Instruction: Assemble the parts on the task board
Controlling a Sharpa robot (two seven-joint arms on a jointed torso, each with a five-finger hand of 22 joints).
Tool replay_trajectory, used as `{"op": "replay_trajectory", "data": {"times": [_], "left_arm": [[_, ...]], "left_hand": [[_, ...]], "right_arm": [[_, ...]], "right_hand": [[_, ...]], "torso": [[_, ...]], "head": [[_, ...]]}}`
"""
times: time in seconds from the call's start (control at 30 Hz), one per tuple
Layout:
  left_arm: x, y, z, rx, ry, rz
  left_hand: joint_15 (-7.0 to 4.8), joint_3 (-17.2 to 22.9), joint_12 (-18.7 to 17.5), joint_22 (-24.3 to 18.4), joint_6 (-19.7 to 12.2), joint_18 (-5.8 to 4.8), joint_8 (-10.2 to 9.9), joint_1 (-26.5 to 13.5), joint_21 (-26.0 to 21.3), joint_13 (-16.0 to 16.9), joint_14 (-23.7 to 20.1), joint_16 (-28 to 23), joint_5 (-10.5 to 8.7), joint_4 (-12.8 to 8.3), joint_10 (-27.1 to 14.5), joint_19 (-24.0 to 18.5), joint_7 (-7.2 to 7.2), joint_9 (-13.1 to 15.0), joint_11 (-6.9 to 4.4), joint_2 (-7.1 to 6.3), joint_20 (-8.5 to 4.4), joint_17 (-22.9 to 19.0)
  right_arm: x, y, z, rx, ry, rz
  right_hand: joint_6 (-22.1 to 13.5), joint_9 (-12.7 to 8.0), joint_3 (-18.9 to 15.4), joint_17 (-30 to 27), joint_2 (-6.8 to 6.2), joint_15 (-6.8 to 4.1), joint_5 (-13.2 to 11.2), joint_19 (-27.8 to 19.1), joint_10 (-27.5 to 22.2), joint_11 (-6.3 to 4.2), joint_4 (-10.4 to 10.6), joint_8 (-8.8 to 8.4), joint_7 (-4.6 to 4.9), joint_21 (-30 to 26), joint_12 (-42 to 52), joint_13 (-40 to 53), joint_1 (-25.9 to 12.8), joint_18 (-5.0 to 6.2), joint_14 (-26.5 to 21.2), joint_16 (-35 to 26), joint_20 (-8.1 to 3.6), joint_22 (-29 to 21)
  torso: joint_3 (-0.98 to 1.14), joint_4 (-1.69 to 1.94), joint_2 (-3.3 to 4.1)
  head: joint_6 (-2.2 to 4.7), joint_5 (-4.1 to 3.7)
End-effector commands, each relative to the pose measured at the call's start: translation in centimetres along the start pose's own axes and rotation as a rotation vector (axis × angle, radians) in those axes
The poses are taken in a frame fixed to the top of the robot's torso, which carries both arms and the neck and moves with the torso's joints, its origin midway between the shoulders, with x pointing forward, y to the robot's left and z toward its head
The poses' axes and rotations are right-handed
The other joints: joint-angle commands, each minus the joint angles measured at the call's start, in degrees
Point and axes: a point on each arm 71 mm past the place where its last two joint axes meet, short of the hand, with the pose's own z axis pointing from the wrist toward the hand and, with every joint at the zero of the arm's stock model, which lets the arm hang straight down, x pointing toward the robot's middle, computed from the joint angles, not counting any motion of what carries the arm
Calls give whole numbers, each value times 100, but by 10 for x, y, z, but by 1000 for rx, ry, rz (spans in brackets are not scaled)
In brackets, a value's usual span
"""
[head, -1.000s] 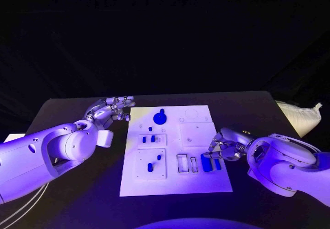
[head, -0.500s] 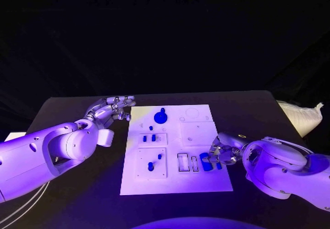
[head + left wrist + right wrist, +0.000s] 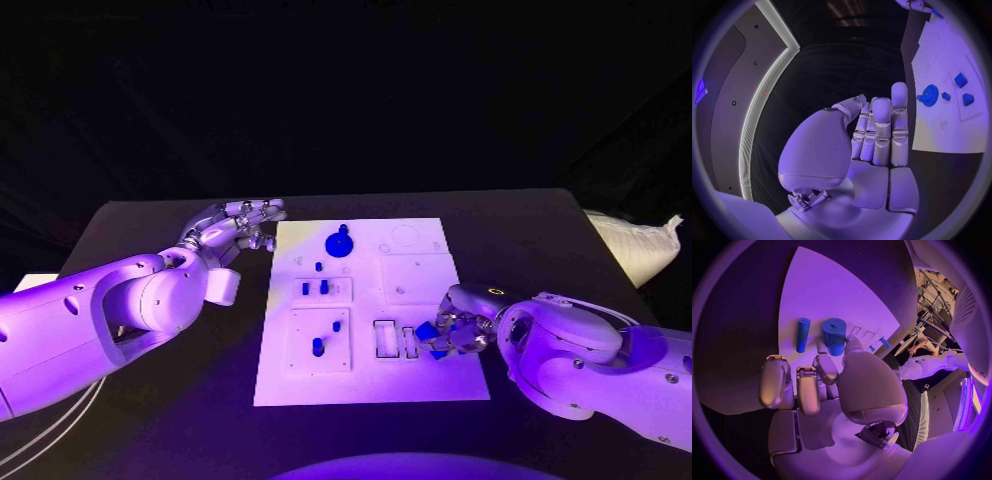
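A: Two hands were up. Right hand (image 3: 459, 325) sat at the task board's (image 3: 368, 385) near right part, thumb and a finger closing on the thick blue cylinder (image 3: 835, 335). That cylinder stood tilted on the board surface.
B: And the thin blue rod (image 3: 802, 334)?
A: It lay flat on the board just beside the cylinder, apart from the fingers (image 3: 774, 381).
B: Other parts?
A: Small blue pieces sat in the board's left-side blocks, near one (image 3: 316, 346) and mid ones (image 3: 323, 287). Blue disc part (image 3: 339, 243) was at the board's far end.
B: Left hand?
A: Left hand (image 3: 231, 232) was off the board's far left edge, over the black table (image 3: 173, 420), released: fingers straight, nothing in it.
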Motion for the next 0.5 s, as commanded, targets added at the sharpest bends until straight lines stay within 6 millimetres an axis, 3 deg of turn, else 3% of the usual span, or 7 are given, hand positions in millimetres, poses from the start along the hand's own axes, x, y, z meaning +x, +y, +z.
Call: {"op": "replay_trajectory", "data": {"times": [0.03, 0.27, 0.5], "left_arm": [[2, 0, 0, 1, 25, -7], [2, 0, -1, -3, 27, -8], [2, 0, -1, -4, 28, -8]], "left_hand": [[-4, -42, 38, -5, -35, 63, 22, 18, -28, -7, -55, -29, 16, -5, -47, 16, -1, -7, -5, -23, 7, -5], [-3, -49, 40, -8, -40, 63, 22, 10, -34, -8, -55, -27, 15, -1, -53, 15, 1, -8, -3, -25, 8, -5], [-3, -49, 40, -8, -40, 63, 22, 10, -34, -8, -55, -27, 15, -1, -53, 15, 1, -8, -3, -25, 8, -5]], "right_arm": [[7, 0, 3, 8, 17, -55], [12, 1, 6, 7, 19, -54], [6, 3, 3, -6, -55, 3]], "right_hand": [[8, -11, -48, 726, 13, -49, -35, 39, 30, -11, -5, 18, -25, 26, 14, 25, -44, -54, 456, 23, 2, -4], [20, 30, -51, 735, 46, -54, -26, 40, 35, -19, -12, 54, -34, 28, 40, 83, 22, -55, 457, 27, -2, 3], [67, 150, -5, 785, 273, -81, 293, 61, 131, -52, -16, 155, -69, 53, 236, 348, 220, -61, 466, 53, -24, 44]], "torso": [[0, -2, 3], [-4, -11, -1], [6, -10, -6]], "head": [[-13, 17], [-21, 22], [-13, 26]]}}
